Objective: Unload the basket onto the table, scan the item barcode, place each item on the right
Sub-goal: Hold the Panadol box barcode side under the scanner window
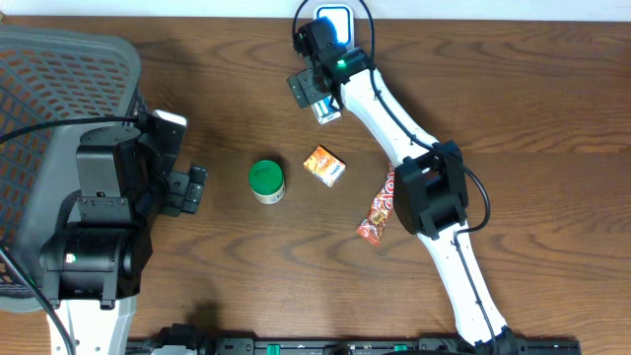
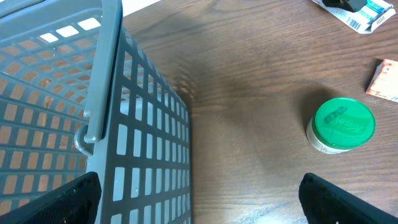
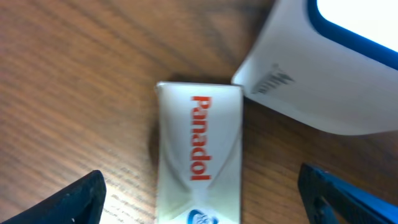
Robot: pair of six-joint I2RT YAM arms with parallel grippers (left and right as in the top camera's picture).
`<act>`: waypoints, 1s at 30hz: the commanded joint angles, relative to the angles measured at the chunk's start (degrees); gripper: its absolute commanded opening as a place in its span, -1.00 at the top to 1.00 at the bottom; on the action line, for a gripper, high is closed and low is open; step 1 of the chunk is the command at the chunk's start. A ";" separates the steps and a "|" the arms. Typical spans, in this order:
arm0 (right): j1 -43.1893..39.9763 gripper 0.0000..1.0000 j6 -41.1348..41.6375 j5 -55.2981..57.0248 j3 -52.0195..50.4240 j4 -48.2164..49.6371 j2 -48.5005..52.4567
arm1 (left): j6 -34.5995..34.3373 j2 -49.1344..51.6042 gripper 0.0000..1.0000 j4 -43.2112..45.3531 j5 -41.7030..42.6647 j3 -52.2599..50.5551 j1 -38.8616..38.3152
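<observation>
Wood-grain table (image 1: 513,89) under both arms. Right arm (image 1: 394,118) stretched far across toward white, blue-rimmed scanner (image 3: 323,68). Right gripper (image 3: 202,193) pointing down, jaws wide apart either side of medicine box (image 3: 199,143), not touching it. Box flat on the wood, just beside scanner's base; red "Panadol" readable along its top. Left gripper (image 2: 202,199) high beside grey basket (image 2: 149,137), jaws spread wide, holding nothing; green-lidded jar (image 2: 342,124) ahead.

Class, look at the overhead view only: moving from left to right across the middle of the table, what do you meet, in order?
Grey mesh basket → left pincer → green-lidded jar → small orange carton → red snack packet.
</observation>
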 commanded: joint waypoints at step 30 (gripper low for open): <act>-0.68 -0.17 5.29 -3.37 -4.48 2.64 2.93 | -0.55 -0.17 -0.99 0.04 0.70 -0.17 0.28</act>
